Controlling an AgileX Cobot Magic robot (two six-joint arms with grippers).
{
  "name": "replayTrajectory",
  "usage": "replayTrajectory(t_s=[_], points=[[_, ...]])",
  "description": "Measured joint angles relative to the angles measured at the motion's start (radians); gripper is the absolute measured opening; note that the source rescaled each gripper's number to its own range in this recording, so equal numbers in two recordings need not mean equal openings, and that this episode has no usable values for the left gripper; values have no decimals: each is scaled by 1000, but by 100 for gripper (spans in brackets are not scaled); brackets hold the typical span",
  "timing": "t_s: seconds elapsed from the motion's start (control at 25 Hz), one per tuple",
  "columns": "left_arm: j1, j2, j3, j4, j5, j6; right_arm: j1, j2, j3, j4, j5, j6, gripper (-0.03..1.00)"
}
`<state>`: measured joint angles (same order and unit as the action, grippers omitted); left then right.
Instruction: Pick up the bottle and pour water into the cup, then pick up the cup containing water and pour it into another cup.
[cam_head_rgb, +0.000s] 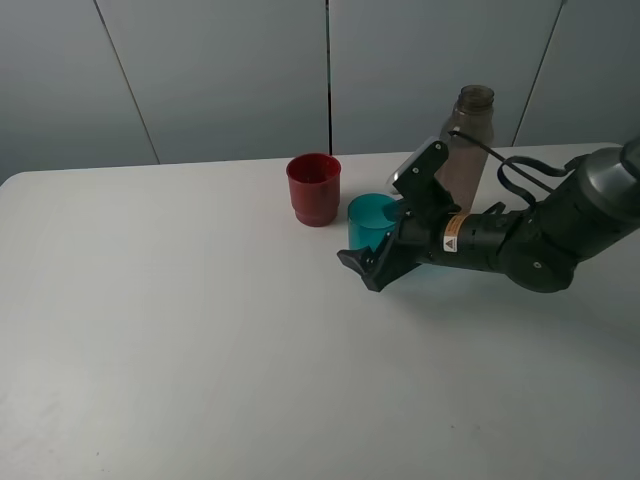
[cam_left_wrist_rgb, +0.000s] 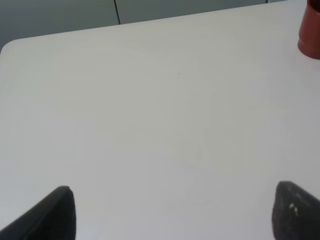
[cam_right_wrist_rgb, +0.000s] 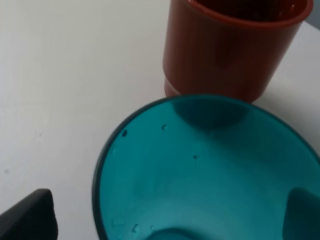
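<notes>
Between the spread jaws of the right gripper stands the teal cup, just let go, the bottle upright behind the arm and the red cup just beyond, so the pour into the red cup appears done; left gripper spread over bare table

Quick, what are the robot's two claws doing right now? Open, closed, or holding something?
Left gripper: open, holding nothing, above bare table.
Right gripper: open, its fingers either side of the teal cup, just opened to let go of it.
</notes>
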<state>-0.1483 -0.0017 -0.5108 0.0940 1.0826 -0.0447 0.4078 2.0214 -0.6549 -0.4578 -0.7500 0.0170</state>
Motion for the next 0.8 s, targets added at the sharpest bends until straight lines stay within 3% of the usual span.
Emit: replayTrajectory(t_s=[0.24, 0.48, 0.68, 0.8], points=[[0, 0, 0, 0, 0, 0, 0, -127, 0, 2, 39, 26, 99], [0, 0, 0, 0, 0, 0, 0, -348, 50, -41, 122, 280, 100], [0, 0, 0, 0, 0, 0, 8, -553, 91, -131, 414, 602, 100], [0, 0, 0, 0, 0, 0, 8, -655, 120, -5, 646, 623, 100]])
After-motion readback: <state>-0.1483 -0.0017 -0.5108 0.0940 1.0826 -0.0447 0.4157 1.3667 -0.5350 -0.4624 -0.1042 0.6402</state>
